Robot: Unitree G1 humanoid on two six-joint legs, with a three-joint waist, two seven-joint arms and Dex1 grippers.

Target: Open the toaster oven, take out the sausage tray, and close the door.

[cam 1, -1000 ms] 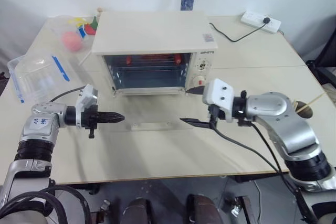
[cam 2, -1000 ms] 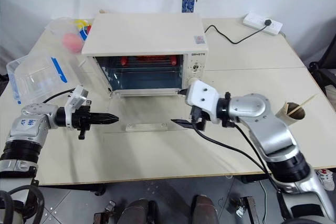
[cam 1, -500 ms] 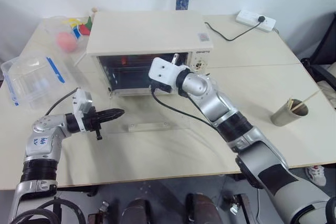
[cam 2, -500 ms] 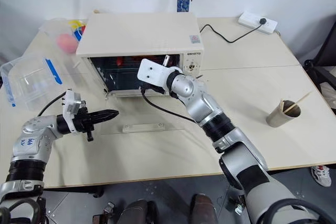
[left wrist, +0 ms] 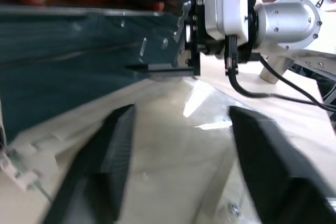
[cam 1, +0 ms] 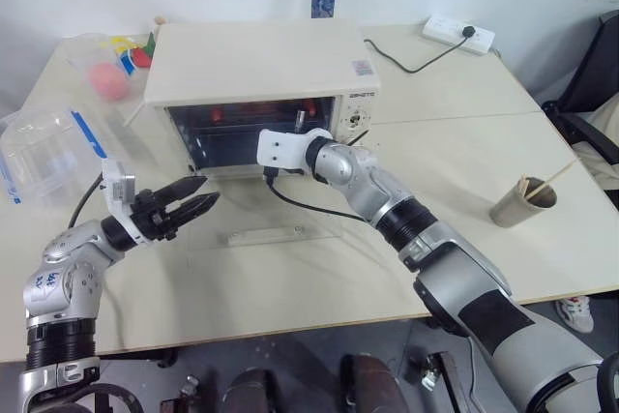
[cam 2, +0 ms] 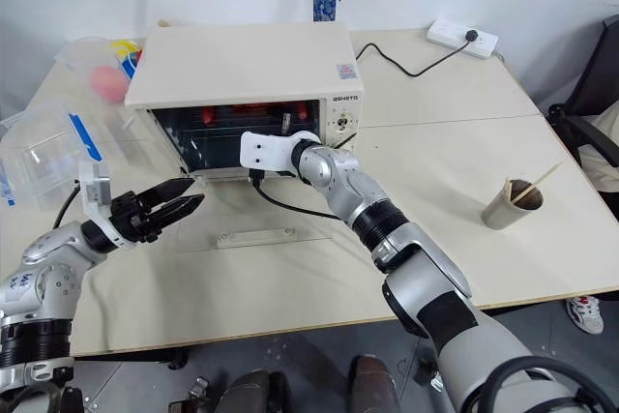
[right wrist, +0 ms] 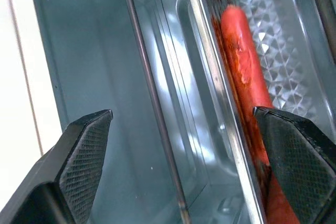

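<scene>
The toaster oven (cam 1: 256, 60) stands at the table's middle back. Its door (cam 1: 261, 208) lies folded down flat, with the clear bar handle (cam 1: 266, 235) towards me. The sausage tray (right wrist: 210, 61) sits inside the oven with red sausages (right wrist: 247, 72) on it. My right gripper (right wrist: 181, 116) is open at the oven's mouth. The tray's rim runs between its fingers, and it grips nothing. My left gripper (cam 1: 210, 189) hovers open and empty over the door's left corner, pointing towards the oven.
A clear plastic box with blue clips (cam 1: 48, 147) lies at the left edge, and a tub of toys (cam 1: 102, 60) stands behind it. A paper cup with sticks (cam 1: 522, 202) stands on the right, a power strip (cam 1: 461, 34) at the back right. A black chair (cam 1: 595, 84) stands beside the table.
My left gripper has opened and risen a little. My right gripper swung from in front of the door into the oven's mouth, then held there. The camera has also shifted.
</scene>
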